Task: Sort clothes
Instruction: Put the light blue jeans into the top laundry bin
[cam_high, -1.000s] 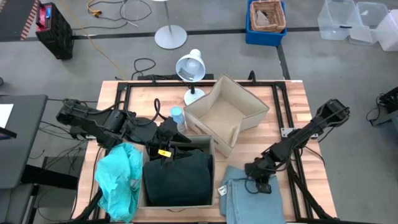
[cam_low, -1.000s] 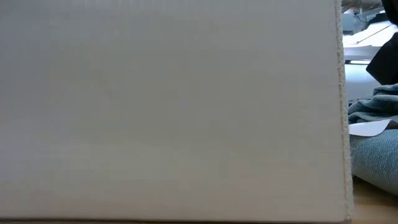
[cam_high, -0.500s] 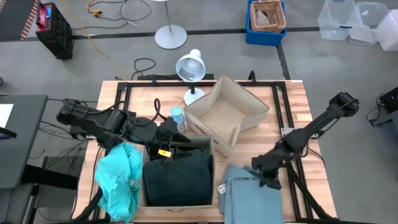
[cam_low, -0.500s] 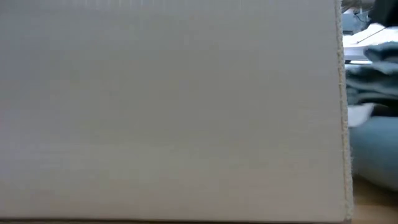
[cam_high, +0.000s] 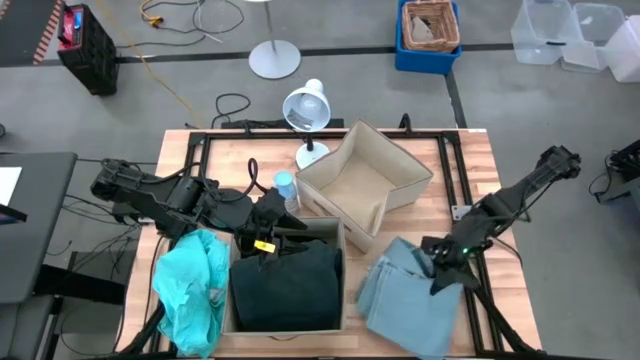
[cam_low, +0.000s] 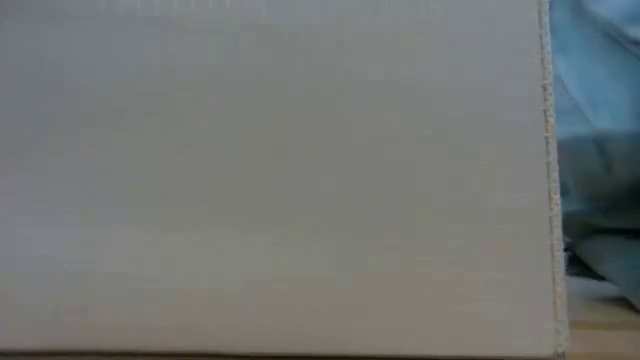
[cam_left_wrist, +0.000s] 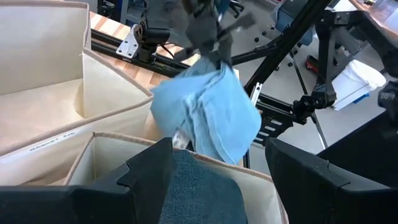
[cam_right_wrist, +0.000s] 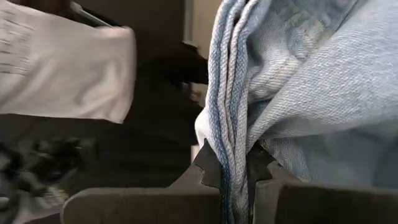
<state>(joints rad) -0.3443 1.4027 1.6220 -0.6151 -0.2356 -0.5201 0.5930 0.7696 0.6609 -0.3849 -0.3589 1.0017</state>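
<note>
Pale blue garment (cam_high: 405, 295) pinched in right claw (cam_high: 441, 268), dark green garment (cam_high: 285, 285) filling near box (cam_high: 343, 285)

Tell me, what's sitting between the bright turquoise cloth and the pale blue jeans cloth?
In the high view, a beige fabric box holding a dark green garment lies between the bright turquoise garment and the pale blue denim garment, which the right gripper grips.

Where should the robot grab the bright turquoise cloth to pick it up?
Probably from straight above, pinching a raised fold near the top of the turquoise garment. It lies crumpled and bunched beside the beige box, resting on the table top, so the puffed-up creases give the fingers something to close on, a flat spot would not.
</note>
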